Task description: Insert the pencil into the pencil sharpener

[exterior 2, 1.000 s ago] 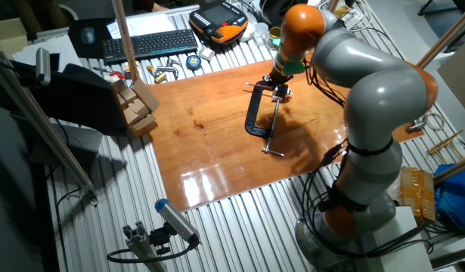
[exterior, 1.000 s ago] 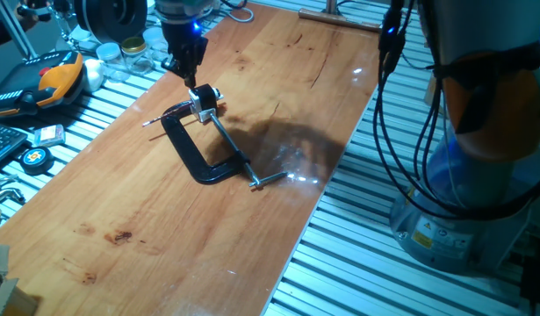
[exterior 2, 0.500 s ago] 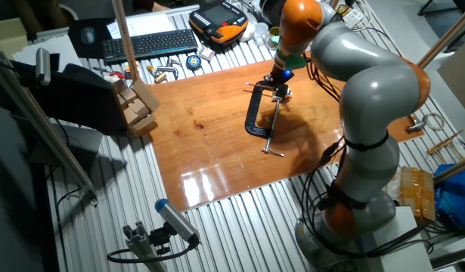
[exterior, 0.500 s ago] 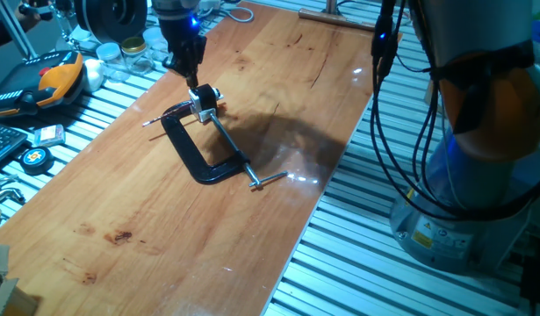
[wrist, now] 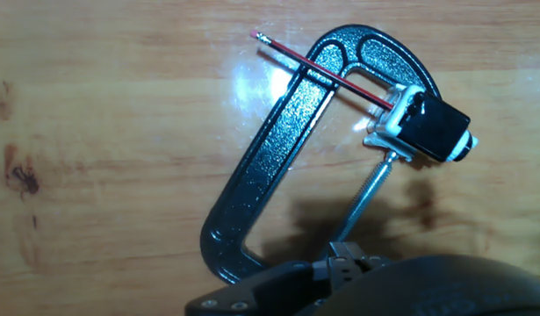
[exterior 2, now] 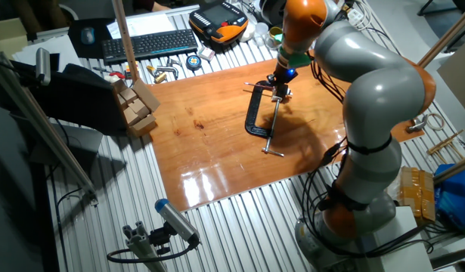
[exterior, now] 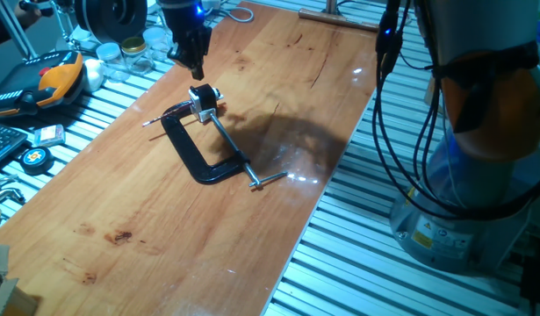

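You have open wood all around the clamp (exterior: 202, 149); its frame and screw rod (wrist: 368, 195) crowd the sharpener (wrist: 425, 128).

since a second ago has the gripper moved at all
Yes. In one fixed view the gripper has risen away from the pencil sharpener, which stays held in the black clamp; the gap between them is now wider.

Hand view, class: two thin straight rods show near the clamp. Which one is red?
The pencil, lying across the clamp's upper arm into the sharpener. The other rod, the threaded steel screw, is silver.
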Robot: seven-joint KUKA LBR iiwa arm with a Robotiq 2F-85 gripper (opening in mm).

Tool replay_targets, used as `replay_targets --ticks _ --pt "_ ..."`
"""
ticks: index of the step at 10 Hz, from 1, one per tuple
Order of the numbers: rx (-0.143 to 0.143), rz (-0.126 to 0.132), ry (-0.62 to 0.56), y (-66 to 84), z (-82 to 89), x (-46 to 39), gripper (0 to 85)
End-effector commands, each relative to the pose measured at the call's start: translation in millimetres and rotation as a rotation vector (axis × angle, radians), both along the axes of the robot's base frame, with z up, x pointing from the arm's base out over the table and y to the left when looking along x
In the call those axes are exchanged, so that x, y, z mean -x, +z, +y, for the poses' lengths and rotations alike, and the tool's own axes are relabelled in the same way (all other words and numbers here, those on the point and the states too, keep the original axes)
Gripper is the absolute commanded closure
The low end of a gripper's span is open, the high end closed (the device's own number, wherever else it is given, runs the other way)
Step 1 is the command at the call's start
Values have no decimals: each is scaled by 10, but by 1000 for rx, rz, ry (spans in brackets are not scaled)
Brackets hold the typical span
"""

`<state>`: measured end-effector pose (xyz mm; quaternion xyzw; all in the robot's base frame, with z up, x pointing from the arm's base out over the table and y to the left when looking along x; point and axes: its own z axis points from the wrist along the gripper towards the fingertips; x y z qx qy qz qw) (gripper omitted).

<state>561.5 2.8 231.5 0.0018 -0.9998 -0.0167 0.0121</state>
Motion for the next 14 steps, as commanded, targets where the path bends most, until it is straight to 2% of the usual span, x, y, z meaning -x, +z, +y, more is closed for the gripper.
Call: replay_targets --ticks 1,4,7,8,9,10,12,14 --pt "7 0 -4 50 1 28 850" --pt "44 -12 -3 99 22 98 850" --pt "61 -34 -27 3 82 201 850" --pt "60 -35 -29 -25 61 212 850" --pt "44 -35 -31 -85 57 203 850" --pt "53 -38 -26 -128 47 208 850" --pt "29 -32 -11 -223 -4 238 850" --pt "33 -43 -8 -306 7 280 850"
